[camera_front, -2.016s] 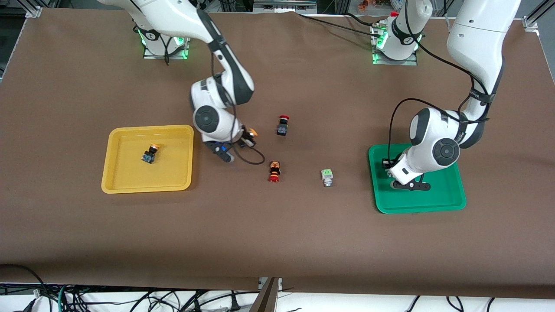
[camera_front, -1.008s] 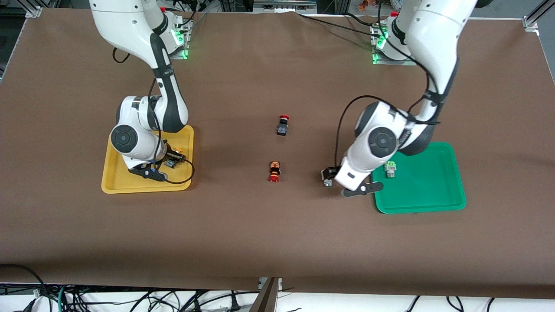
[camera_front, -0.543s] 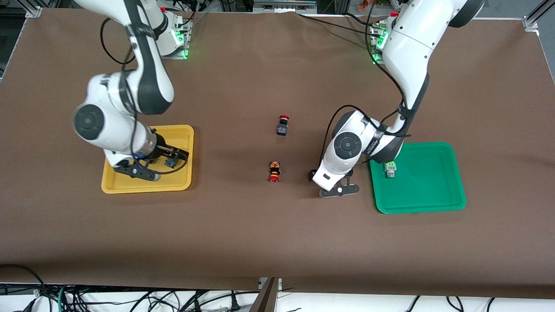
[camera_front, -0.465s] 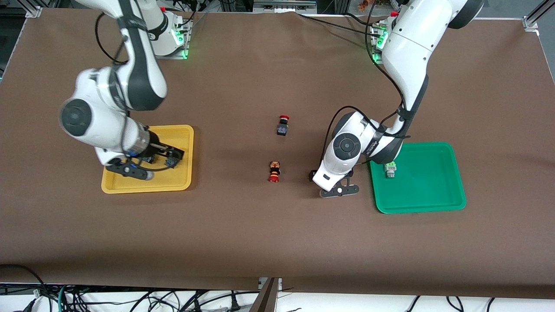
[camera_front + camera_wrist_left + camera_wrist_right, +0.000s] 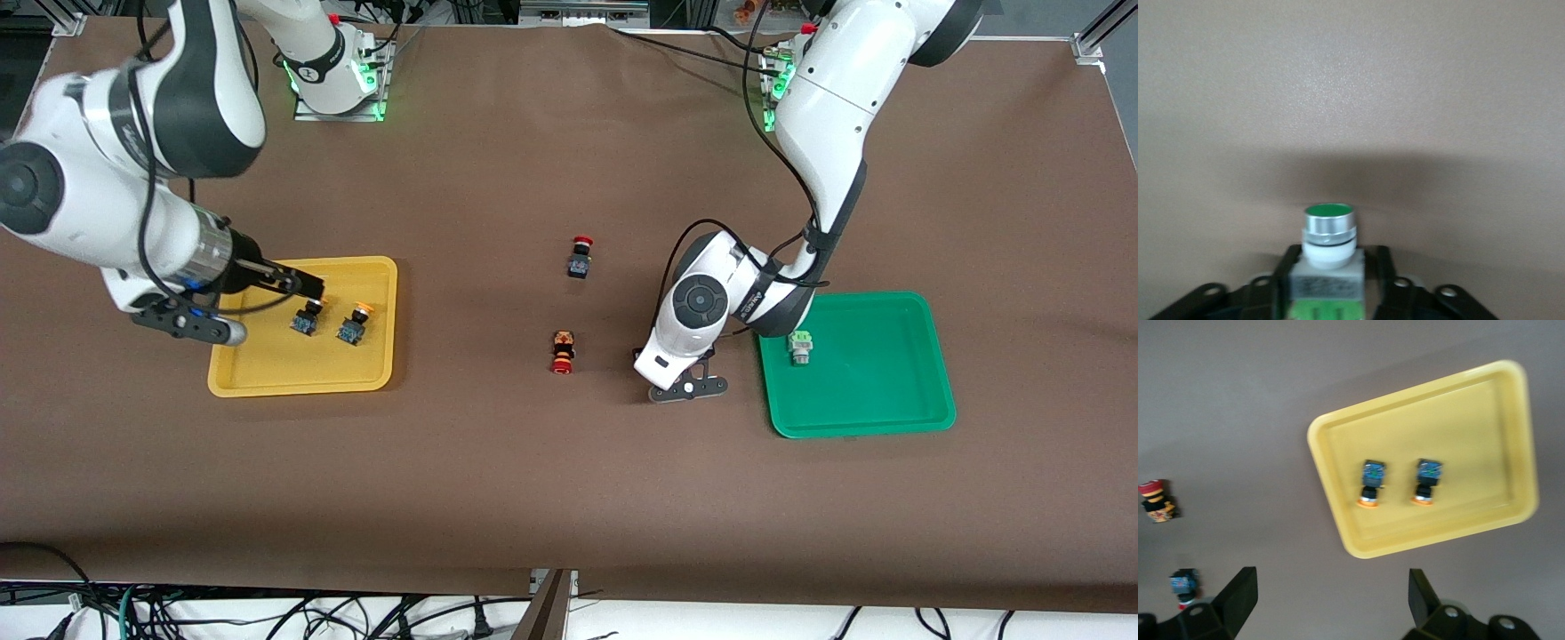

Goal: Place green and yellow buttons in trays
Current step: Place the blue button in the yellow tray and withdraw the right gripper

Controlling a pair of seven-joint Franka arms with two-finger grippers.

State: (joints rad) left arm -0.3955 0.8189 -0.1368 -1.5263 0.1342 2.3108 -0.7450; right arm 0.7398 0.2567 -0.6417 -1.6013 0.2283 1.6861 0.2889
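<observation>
Yellow buttons (image 5: 325,321) now both lie in the yellow tray (image 5: 267,382) since my right tool (image 5: 240,307) lifted off wide, while my left tool (image 5: 1331,293) is closing on the last green button (image 5: 1329,233).

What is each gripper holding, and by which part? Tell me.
The left gripper holds nothing yet; it is closing on a green button's white-grey body, cap outward. The right gripper, over the yellow tray, is open and holds nothing.

table (image 5: 533,480): brown | yellow tray (image 5: 267,378) | green tray (image 5: 876,409) | two red buttons (image 5: 563,352) mid-table
</observation>
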